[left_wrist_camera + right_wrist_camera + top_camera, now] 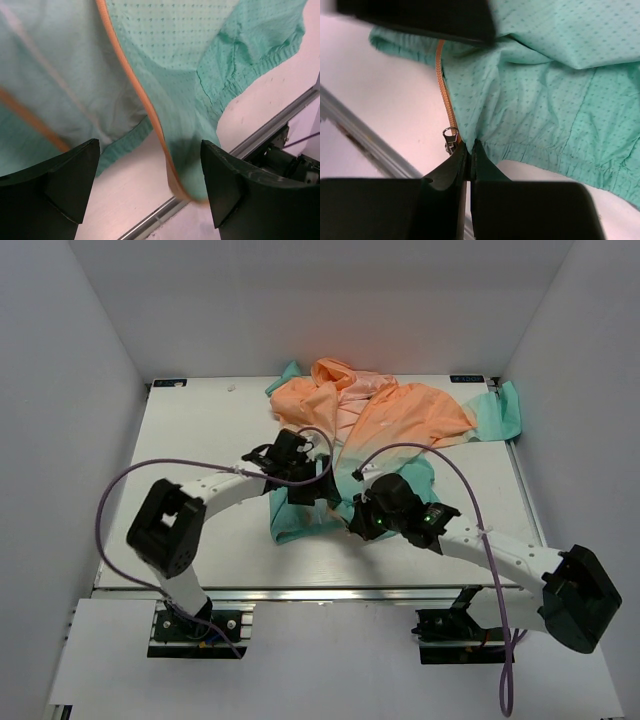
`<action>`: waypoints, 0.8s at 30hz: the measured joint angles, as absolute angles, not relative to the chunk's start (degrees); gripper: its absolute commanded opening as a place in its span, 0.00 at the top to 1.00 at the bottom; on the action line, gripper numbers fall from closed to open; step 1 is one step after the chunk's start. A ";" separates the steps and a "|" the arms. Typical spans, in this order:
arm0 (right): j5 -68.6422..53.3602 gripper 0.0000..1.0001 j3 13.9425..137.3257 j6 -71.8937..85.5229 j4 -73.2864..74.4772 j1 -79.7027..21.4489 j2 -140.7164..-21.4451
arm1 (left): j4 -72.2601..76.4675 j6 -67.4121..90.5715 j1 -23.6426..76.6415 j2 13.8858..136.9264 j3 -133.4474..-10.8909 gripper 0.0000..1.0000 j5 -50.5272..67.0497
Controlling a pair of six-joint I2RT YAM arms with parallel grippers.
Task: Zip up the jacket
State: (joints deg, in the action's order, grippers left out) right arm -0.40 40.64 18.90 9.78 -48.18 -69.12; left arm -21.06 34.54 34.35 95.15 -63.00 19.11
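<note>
The jacket (400, 415) lies crumpled across the back middle of the table, orange at the far end and teal toward me. My left gripper (322, 490) hovers over the teal hem. In the left wrist view its jaws (150, 185) stand wide open, and a teal corner (200, 165) edged by the orange zipper (135, 85) hangs between them, close to the right finger (235, 185). My right gripper (470, 150) is shut on the teal hem (540, 150), right beside the metal zipper slider (451, 137). The zipper tape (445, 90) runs up from there.
The white table (200, 440) sits inside a white-walled box. Its metal front rail (165, 210) runs just below the hem. Purple cables (130, 480) loop over both arms. A teal sleeve end (505, 410) reaches the table's right edge.
</note>
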 measured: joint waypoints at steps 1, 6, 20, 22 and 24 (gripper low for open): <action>-0.89 1.00 40.25 18.48 9.98 -48.40 -68.42 | -20.45 34.63 34.68 97.47 -63.77 0.14 20.14; -2.59 1.00 37.10 17.98 10.52 -49.06 -66.30 | -16.45 36.32 37.34 106.74 -65.28 0.71 26.98; 5.19 1.00 29.26 30.35 8.80 -47.59 -55.42 | 7.18 42.87 38.70 111.59 -72.23 1.00 46.37; 5.39 1.00 28.27 31.66 7.44 -46.48 -52.88 | 15.81 46.63 38.20 112.77 -72.07 1.00 50.59; 5.26 1.00 27.55 32.71 6.76 -44.88 -49.34 | 26.04 52.23 36.99 114.59 -71.59 1.00 54.50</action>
State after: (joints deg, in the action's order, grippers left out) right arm 5.26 27.55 32.71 6.76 -44.88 -49.34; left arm 26.04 52.23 36.99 114.59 -71.59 54.50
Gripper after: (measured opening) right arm 0.029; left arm 0.053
